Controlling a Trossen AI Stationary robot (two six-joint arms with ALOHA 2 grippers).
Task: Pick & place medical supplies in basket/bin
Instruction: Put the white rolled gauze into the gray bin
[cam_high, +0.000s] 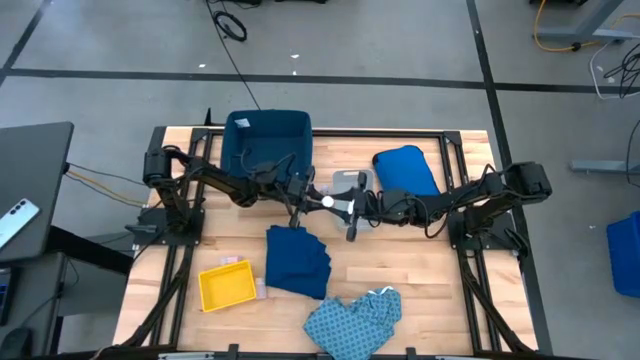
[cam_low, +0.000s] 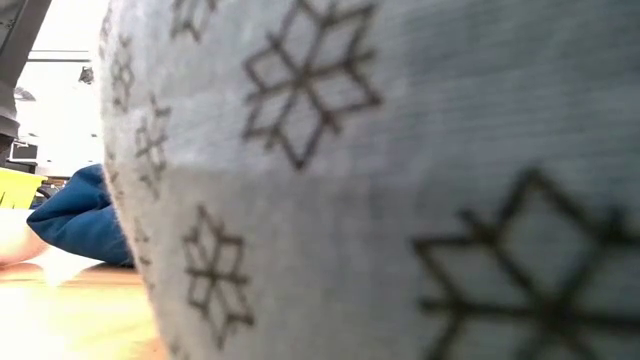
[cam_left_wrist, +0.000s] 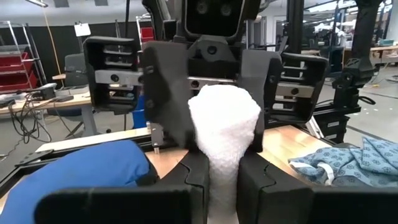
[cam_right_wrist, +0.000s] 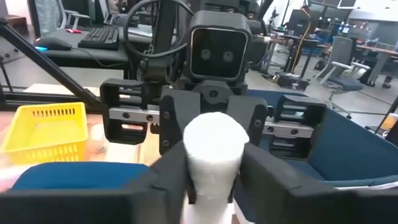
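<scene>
A white roll hangs above the middle of the table between my two grippers, which meet there head-on. My left gripper is shut on it from one side, my right gripper from the other. On the table lie a navy garment and a light blue patterned garment. The navy bin stands at the far side, a grey tray beside it, and a yellow tray near the left front. My left gripper pinches the roll below its top between its two fingers. They come level from the table's left and lie across the roll, which is lifted clear and about upright. My right gripper has its two fingers against the sides of the roll, below its top. It comes level from the table's right, fingers across the roll.
A royal-blue puffy bundle lies at the far right, close behind my right arm. The patterned cloth fills nearly the whole low view. Bare wood shows at the right front of the table.
</scene>
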